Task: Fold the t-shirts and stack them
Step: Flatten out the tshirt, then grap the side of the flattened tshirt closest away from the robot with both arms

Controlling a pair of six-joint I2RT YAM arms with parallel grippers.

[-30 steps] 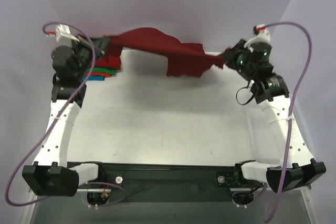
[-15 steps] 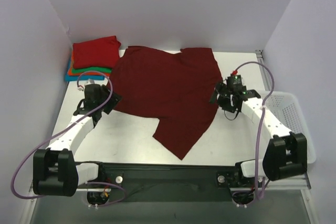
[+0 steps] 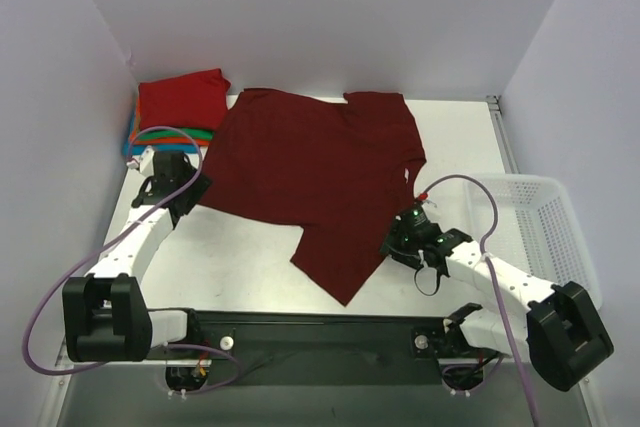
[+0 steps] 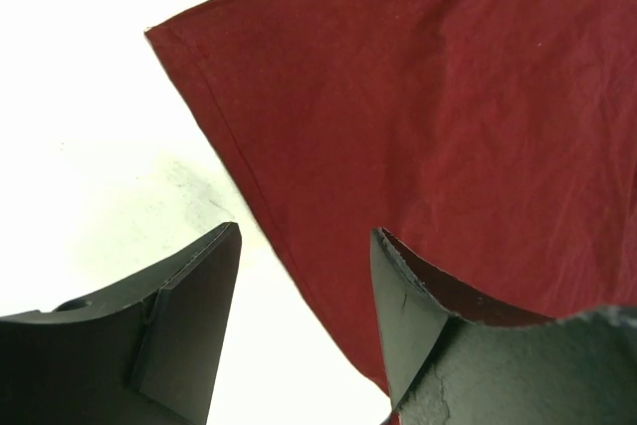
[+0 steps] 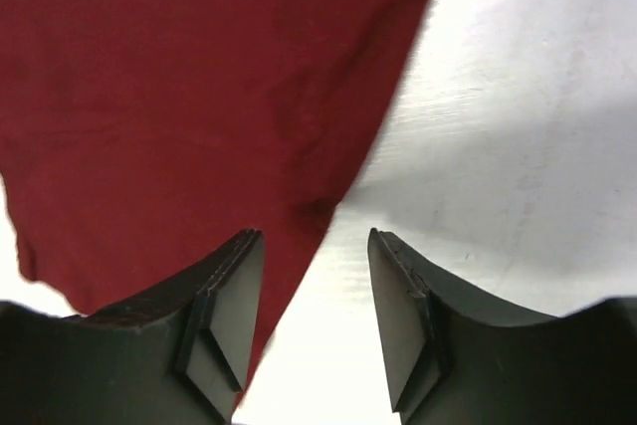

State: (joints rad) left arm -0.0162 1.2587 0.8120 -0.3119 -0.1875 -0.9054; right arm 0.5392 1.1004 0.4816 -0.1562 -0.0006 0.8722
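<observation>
Lying spread open across the counter [image 3: 240, 257], the maroon shirt [image 3: 320, 172] is waiting for its first fold, its body reaching from the centre toward 12 o'clock and one loose corner trailing down toward 6 o'clock. At 10 o'clock, the stack of folded shirts [image 3: 178, 107] is sitting with the red one on top and orange, green and blue edges peeking out beneath, suggesting that most of the job is finished. The left hand [image 3: 192, 192] is hovering at 9 o'clock with its jaws apart, straddling the shirt's edge without pinching it, as the left wrist view is showing. The right hand [image 3: 393, 247] is hanging low at 5 o'clock, closing over the cloth's border and gripping nothing. A white basket [image 3: 545, 227] is standing at 3 o'clock, just beside the counter's edge. Judging by the layout, the maroon shirt appears to be the last one to handle; it is needing to be smoothed, folded and carried onto the pile before the work is complete.
</observation>
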